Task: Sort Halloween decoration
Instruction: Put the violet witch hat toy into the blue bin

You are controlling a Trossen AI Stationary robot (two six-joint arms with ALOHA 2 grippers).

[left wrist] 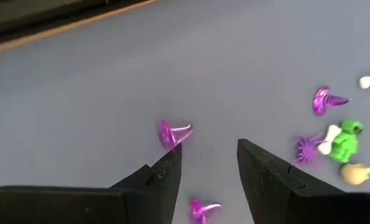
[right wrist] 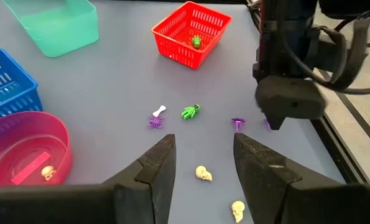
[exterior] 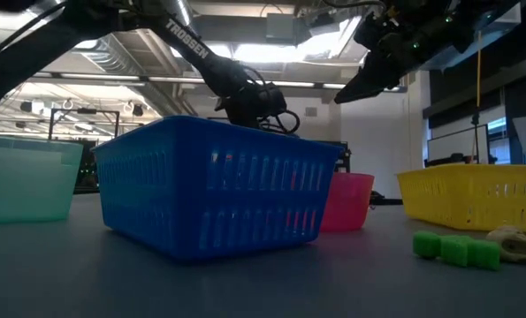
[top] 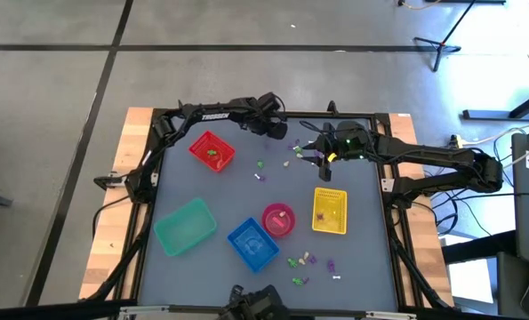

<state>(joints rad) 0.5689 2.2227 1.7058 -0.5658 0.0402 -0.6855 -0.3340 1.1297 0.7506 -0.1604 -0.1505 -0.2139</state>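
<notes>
- Two arms worked over the grey worktop [top: 220, 191], and five containers sat on it: a teal basket [top: 185, 225] at 8 o'clock, a red basket [top: 212, 151] at 10 o'clock, then a blue basket [top: 252, 244], a pink bowl [top: 278, 220] and a yellow basket [top: 330, 212].
- Left hand [left wrist: 208, 163] hung at 12 o'clock, fingers spread, empty, over purple trinkets [left wrist: 172, 134].
- Halloween decoration [right wrist: 189, 112] lay scattered mid-worktop; more lay at 5 o'clock.
- Right hand [right wrist: 203, 155] hovered at 1 o'clock, spread, above cream skulls [right wrist: 203, 173].
</notes>
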